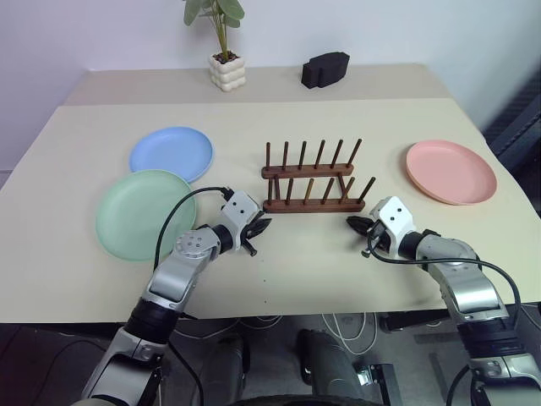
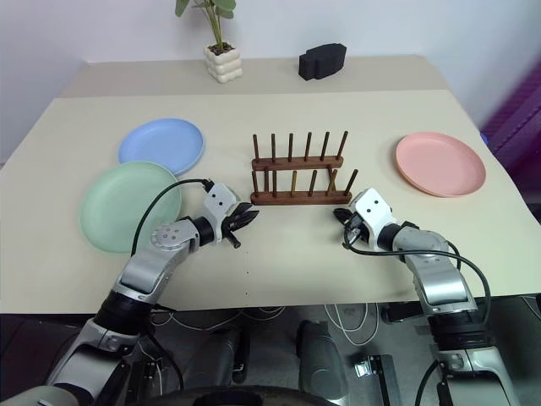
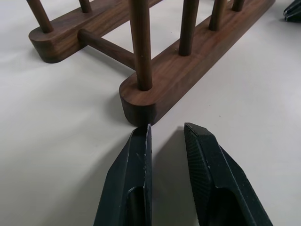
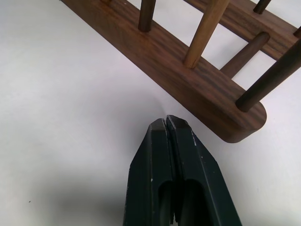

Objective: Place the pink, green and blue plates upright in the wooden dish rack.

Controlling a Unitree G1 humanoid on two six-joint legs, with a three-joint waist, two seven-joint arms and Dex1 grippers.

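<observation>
A: Where is the wooden dish rack [image 1: 314, 180]?

B: At the middle of the cream table [image 1: 338, 271], both rails lying crosswise and its pegs bare. The three plates lie flat on the tabletop.

A: Where are they, reading from the rack?

B: The blue plate [image 1: 172, 154] is at about ten o'clock and the green plate [image 1: 144, 213] at about eight, its far rim just beside the blue one's. The pink plate [image 1: 450, 172] is at three o'clock, well apart from the rack.

A: And the grippers?

B: The left gripper [image 1: 259, 228] is low over the table at about seven o'clock from the rack, its tips just short of the near rail's left end. Its jaws are parted by a narrow gap with nothing between them. The right gripper [image 1: 356, 223] is at about five o'clock, just off the rail's right end, jaws pressed together and gripping nothing.

A: Anything else on the table?

B: A potted plant [image 1: 225, 51] and a black block [image 1: 325, 68] sit at the far edge, at roughly eleven and twelve.
</observation>
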